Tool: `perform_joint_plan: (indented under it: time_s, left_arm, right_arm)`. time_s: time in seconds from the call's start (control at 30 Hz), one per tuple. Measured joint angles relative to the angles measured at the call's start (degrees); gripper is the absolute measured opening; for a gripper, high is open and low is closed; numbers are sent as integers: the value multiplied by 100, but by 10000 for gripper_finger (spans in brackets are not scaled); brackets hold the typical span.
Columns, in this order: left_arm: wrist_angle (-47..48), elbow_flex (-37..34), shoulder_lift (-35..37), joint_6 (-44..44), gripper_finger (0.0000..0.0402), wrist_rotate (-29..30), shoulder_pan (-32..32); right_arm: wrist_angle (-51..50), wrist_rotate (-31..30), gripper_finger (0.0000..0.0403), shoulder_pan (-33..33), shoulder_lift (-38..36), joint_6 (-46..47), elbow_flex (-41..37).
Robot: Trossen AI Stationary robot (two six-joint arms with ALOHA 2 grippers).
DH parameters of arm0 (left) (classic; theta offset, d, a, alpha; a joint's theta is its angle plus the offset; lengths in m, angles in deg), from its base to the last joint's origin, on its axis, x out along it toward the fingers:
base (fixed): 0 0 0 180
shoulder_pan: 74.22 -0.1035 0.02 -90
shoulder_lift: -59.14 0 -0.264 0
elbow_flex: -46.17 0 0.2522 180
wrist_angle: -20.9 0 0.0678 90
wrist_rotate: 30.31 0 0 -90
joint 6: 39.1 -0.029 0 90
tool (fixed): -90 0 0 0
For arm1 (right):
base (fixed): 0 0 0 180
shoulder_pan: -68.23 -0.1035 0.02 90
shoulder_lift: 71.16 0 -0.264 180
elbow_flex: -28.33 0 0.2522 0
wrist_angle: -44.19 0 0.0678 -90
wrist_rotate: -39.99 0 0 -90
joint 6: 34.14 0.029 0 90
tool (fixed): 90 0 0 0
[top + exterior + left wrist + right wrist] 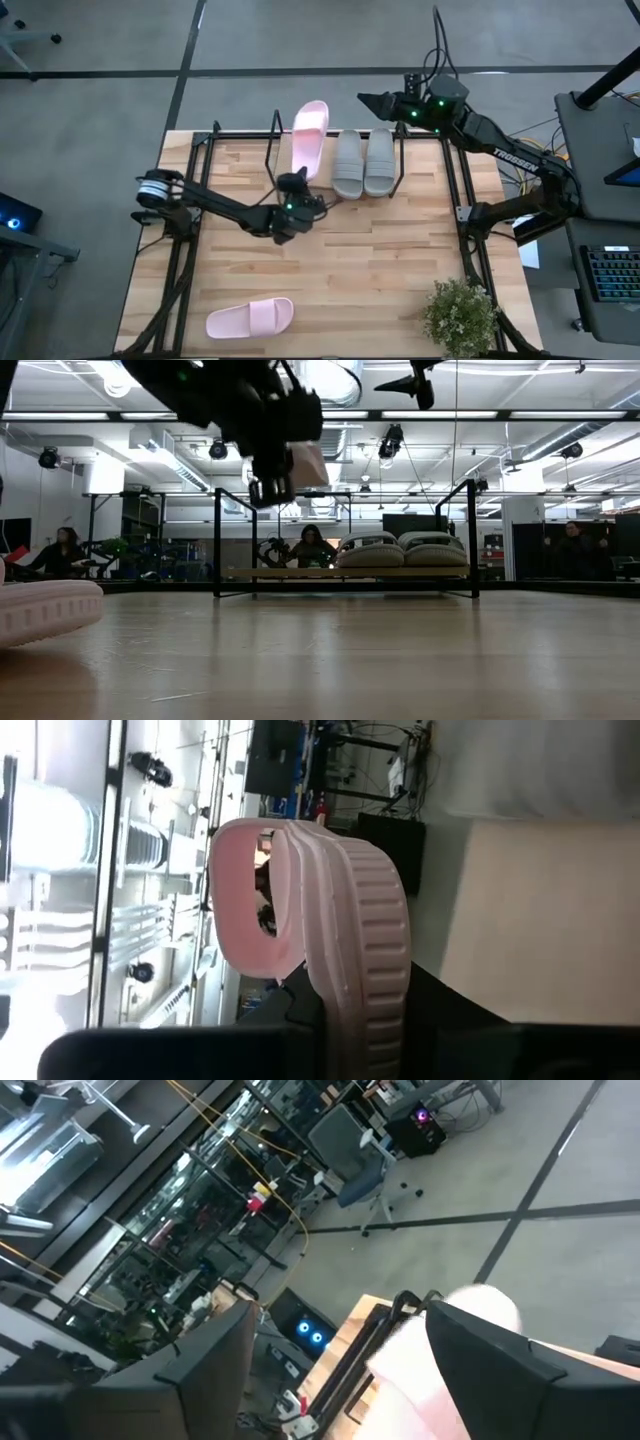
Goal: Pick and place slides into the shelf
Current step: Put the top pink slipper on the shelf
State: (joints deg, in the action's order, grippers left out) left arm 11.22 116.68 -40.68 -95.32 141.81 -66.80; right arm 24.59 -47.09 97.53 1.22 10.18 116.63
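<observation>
Nearest the low camera, the second pink slide [45, 612] waits on the tabletop [380, 250]. My left gripper [296, 182] clamps a pink slide [308, 138] by the heel, tilted over the shelf [420, 150] beside the grey pair [362, 162]. I worry it snags the frame. My right gripper [372, 100], fingers apart, hangs behind the shelf.

The pink slide [340, 920] is matt foam with a ribbed sole edge. The shelf [240, 160] has a pale wood board and thin black metal frame.
</observation>
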Motion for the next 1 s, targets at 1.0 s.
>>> perform_joint_plan:
  time_s: [1.0]
  left_arm:
    - [75, -1540, 139, 1390, 43, -386, -263]
  right_arm:
    - [51, -153, 280, 0, 2, 222, 0]
